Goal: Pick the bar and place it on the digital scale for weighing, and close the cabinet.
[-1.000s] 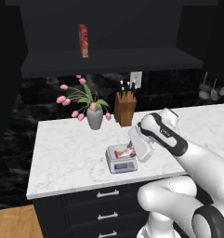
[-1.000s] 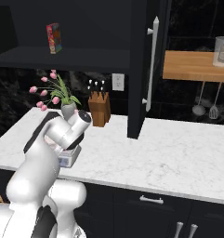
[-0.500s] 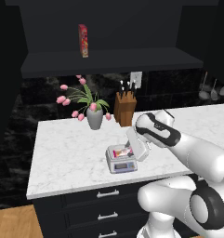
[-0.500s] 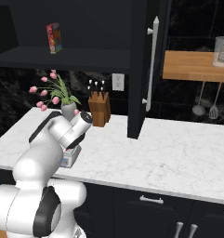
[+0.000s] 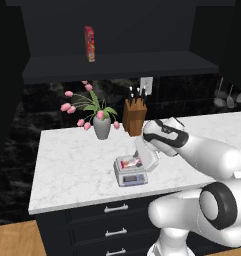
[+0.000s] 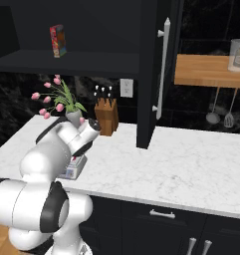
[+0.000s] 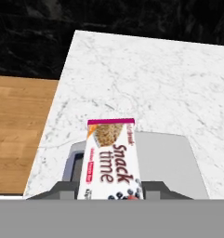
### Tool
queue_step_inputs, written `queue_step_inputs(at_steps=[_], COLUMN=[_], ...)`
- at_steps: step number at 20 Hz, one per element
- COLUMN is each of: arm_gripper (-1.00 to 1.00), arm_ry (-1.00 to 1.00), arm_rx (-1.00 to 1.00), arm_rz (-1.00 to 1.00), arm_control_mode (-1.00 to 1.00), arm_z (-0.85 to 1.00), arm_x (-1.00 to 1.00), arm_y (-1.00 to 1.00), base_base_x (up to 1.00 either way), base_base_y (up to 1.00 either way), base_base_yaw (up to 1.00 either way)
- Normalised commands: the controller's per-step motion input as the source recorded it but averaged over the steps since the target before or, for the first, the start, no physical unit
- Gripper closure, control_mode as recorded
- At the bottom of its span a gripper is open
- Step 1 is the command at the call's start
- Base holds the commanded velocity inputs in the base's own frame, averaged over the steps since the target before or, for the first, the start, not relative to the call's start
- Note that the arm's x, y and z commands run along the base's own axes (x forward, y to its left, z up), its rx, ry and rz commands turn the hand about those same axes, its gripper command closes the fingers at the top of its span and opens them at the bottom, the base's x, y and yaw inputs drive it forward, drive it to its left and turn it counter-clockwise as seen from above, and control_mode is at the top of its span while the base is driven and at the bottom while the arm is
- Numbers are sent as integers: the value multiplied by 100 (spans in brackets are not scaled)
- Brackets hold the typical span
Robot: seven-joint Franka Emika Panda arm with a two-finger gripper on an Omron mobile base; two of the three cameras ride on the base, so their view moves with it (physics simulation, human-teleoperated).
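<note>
— Where is your small flat pink and white snack bar?

— It lies over the silver top of the little grey digital scale on the white marble surface.

— Do your fingers hold it?

— They sit right at the bar, but you cannot tell.

— And the big black cabinet door?

— It stands open.
</note>
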Motion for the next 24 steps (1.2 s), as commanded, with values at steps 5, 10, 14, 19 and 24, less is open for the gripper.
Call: queue_step_inputs(at_steps=[5,10,14,19,24], arm_gripper=[100,100,100,100,100], arm_ry=[0,0,0,0,0], arm_rx=[-3,0,0,0,0], arm_rz=[0,0,0,0,0], arm_control_mode=[-100,-100,-100,-100,-100], arm_z=[-29,-6,0,-1,0], arm_x=[1,16,25,19,14], arm_y=[15,9,0,0,0], base_base_x=[0,0,0,0,0], base_base_y=[0,0,0,0,0], base_base_yaw=[0,0,0,0,0])
